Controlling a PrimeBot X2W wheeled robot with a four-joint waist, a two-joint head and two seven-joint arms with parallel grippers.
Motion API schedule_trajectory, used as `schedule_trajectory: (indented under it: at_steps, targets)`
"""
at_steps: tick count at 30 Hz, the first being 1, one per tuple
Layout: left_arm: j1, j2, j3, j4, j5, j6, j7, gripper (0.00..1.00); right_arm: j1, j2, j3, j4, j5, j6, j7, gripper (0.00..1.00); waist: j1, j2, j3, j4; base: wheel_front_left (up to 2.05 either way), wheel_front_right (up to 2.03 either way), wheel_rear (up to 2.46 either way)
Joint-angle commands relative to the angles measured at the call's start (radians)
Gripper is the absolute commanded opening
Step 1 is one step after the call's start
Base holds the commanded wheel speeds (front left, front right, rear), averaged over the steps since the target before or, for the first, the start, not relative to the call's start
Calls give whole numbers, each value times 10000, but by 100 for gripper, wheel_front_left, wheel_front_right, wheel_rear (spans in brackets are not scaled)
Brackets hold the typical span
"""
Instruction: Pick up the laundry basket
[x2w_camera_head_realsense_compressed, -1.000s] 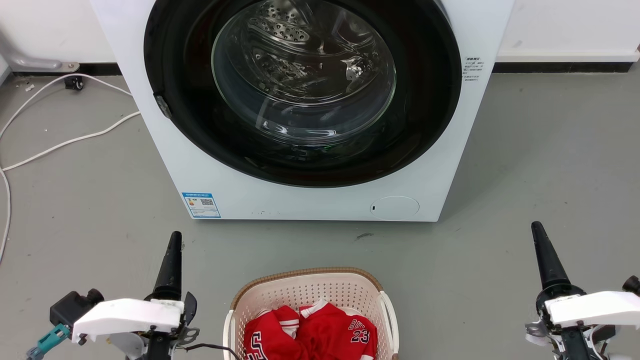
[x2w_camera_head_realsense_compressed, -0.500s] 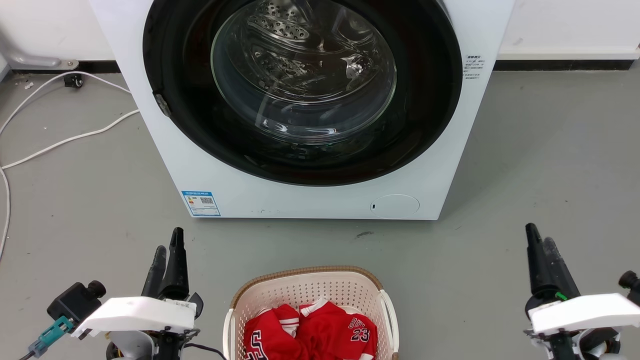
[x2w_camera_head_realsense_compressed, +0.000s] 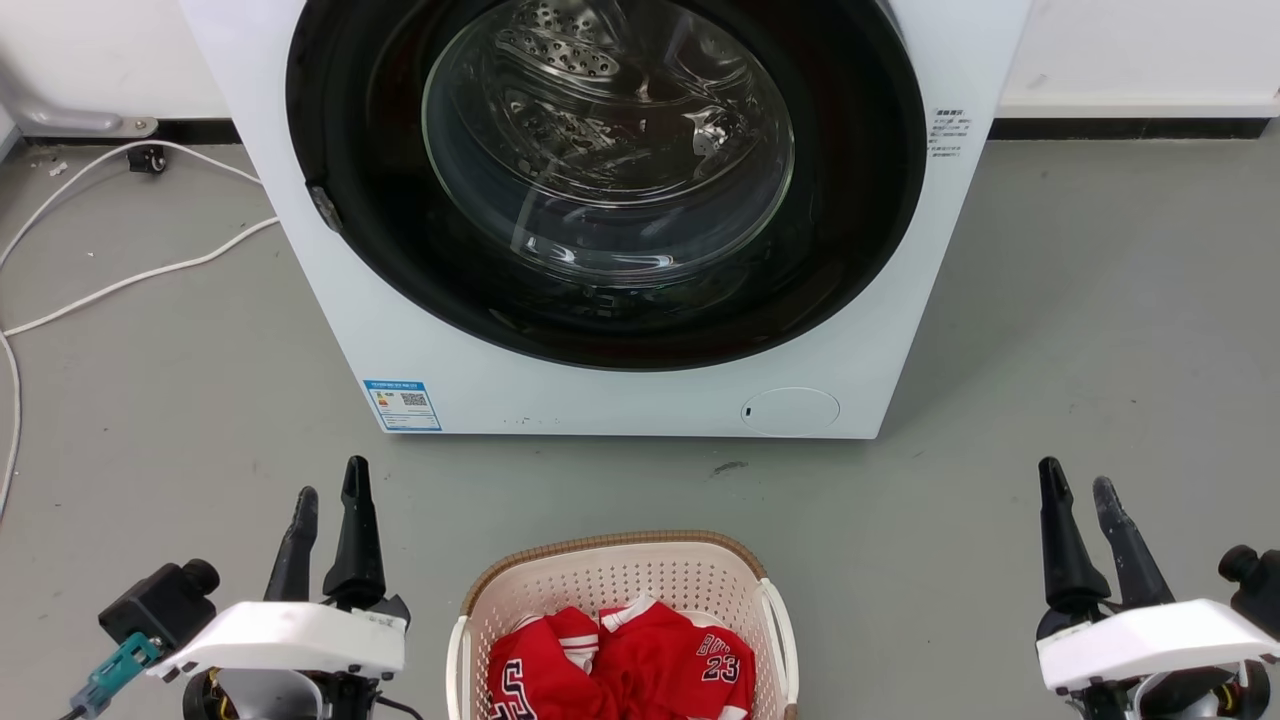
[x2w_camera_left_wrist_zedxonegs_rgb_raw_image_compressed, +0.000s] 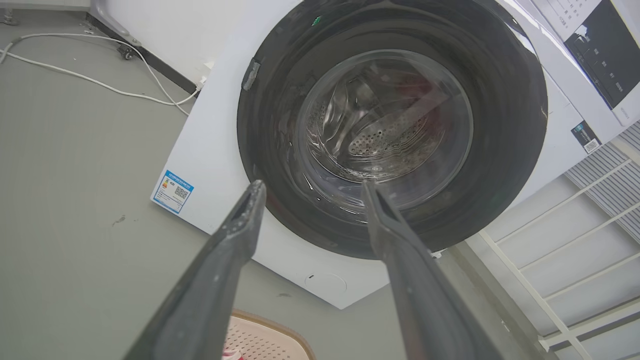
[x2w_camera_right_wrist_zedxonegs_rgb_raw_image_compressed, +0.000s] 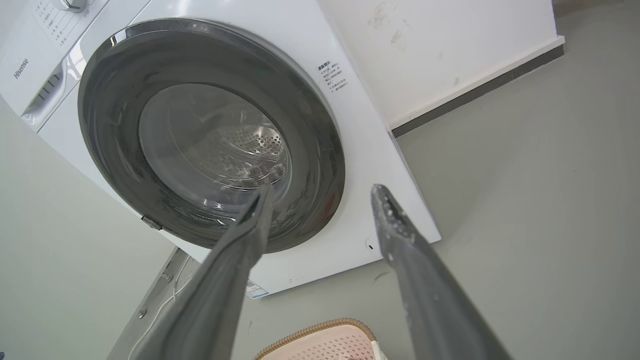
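— Where's the laundry basket (x2w_camera_head_realsense_compressed: 620, 585)?
— On the smooth grey floor (x2w_camera_head_realsense_compressed: 1100, 300), before the white washing machine (x2w_camera_head_realsense_compressed: 400, 330). It's cream perforated plastic with a brown woven-look rim, and a red jersey (x2w_camera_head_realsense_compressed: 640, 670) lies crumpled inside.
— The claws?
— The left gripper (x2w_camera_head_realsense_compressed: 329, 480) and right gripper (x2w_camera_head_realsense_compressed: 1075, 475) flank it, not touching. Open a second ago, both still stand spread and empty.

left pincer (x2w_camera_head_realsense_compressed: 330, 477) and right pincer (x2w_camera_head_realsense_compressed: 1074, 473) share tapered black fingers (x2w_camera_head_realsense_compressed: 355, 540) above white wrist shells (x2w_camera_head_realsense_compressed: 290, 635).
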Motion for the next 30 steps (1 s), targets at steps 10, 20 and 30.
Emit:
schedule_trajectory:
  at_steps: [10,20,30]
  targets:
    - [179,47,-92,-76,1645,55,-384,100,177,-45,94,-237,-1584,3,-372,100,0,-1,-27,17,0,0,0]
    - [255,114,-275,-33,2810,185,-648,100,306,-46,98,-256,-2733,2,-640,100,0,-1,-25,21,0,0,0]
    - [375,108,-262,-19,3734,307,-890,100,431,-46,245,-370,-3771,2,-880,100,0,-1,-23,26,0,0,0]
